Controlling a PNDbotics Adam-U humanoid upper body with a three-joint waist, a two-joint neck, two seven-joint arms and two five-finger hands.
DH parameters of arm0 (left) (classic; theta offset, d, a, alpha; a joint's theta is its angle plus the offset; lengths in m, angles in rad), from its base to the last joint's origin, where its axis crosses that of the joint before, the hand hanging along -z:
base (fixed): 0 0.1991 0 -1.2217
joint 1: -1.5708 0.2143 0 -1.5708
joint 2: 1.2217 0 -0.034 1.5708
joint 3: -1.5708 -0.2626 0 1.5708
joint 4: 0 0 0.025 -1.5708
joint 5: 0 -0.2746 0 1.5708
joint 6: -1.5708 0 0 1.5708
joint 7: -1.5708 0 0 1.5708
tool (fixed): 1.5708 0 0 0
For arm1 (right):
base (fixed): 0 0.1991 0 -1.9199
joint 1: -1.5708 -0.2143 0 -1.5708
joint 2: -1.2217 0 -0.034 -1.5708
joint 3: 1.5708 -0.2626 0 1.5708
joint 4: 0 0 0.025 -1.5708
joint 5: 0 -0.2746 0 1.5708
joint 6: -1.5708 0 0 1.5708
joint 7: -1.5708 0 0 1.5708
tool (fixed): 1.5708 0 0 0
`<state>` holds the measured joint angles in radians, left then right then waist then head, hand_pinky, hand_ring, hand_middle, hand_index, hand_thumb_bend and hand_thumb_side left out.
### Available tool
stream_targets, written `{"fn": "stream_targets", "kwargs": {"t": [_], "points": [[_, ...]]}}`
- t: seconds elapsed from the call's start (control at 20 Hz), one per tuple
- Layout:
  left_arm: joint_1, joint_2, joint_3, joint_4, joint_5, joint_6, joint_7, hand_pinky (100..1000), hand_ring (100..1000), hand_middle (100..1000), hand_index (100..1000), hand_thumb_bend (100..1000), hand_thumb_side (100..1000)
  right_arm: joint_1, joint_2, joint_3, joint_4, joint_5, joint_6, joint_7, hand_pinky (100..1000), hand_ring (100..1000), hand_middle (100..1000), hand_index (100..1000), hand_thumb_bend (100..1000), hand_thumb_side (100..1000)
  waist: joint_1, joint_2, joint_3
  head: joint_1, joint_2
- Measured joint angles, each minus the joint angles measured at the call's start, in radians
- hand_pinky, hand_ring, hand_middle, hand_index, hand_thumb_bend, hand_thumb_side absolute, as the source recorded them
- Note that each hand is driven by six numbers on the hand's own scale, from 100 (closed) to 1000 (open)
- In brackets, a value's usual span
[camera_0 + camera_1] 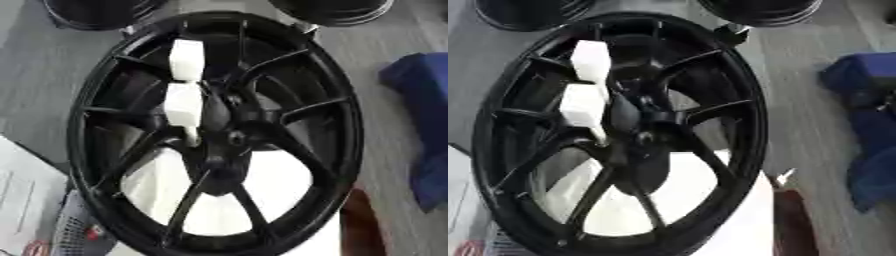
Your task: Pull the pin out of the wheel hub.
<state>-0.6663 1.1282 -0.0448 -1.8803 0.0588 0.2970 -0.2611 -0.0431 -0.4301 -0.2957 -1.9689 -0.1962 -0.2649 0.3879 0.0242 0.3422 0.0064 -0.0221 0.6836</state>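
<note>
The white pin (185, 95) stands up out of a hole left of the middle of the black wheel hub (219, 132), its long side pointing up and away, and it looks like no robot hand is in sight, so neither is nearer

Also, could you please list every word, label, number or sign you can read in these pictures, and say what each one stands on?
None can be read.
White sheet or box at the lower left: faint lines and a small red mark, too blurred to read.
Black wheel: no lettering visible on rim, spokes or hub.
White blocks by the hub: plain.
Blue cloth on the right: plain.
No robot hand shows.
</note>
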Motion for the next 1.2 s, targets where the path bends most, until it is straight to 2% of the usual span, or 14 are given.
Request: {"fn": "stream_targets", "kwargs": {"t": [0.5, 0.55, 0.6, 1.0, 1.05, 1.2], "points": [[0.016, -0.013, 0.024, 0.069, 0.016, 0.001, 0.044, 689, 722, 600, 727, 126, 588, 0.001, 0.0, 0.0, 0.0, 0.0, -0.002, -0.002, 853, 640, 604, 811, 100, 773, -0.007, 0.0, -0.001, 0.001, 0.0], [0.016, -0.013, 0.024, 0.069, 0.017, 0.0, 0.045, 692, 722, 600, 728, 180, 577, 0.001, 0.0, 0.0, 0.0, 0.0, -0.003, -0.003, 853, 640, 605, 811, 100, 772, -0.007, 0.0, -0.001, 0.001, 0.0], [0.015, -0.013, 0.024, 0.068, 0.019, -0.002, 0.044, 692, 723, 601, 729, 131, 584, 0.001, 0.0, 0.0, 0.0, 0.0, -0.003, -0.003, 853, 640, 605, 811, 100, 774, -0.007, 0.0, -0.001, 0.001, 0.0], [-0.008, -0.013, -0.017, -0.023, 0.001, -0.013, -0.016, 704, 725, 606, 734, 147, 573, 0.006, 0.0, 0.0, 0.0, 0.0, -0.006, -0.001, 853, 640, 605, 811, 100, 775, -0.008, 0.0, -0.004, 0.002, -0.001], [-0.009, -0.013, -0.02, -0.029, -0.001, -0.011, -0.022, 727, 730, 618, 746, 181, 560, 0.006, 0.0, 0.0, 0.0, 0.0, -0.006, -0.001, 853, 640, 605, 812, 100, 778, -0.008, 0.0, -0.004, 0.002, -0.001], [-0.049, -0.01, -0.05, -0.063, 0.005, -0.025, -0.048, 731, 732, 621, 747, 189, 571, 0.003, 0.0, 0.004, 0.0, 0.0, -0.007, 0.004, 854, 641, 605, 812, 100, 781, -0.003, 0.0, -0.025, 0.012, -0.001]]}}
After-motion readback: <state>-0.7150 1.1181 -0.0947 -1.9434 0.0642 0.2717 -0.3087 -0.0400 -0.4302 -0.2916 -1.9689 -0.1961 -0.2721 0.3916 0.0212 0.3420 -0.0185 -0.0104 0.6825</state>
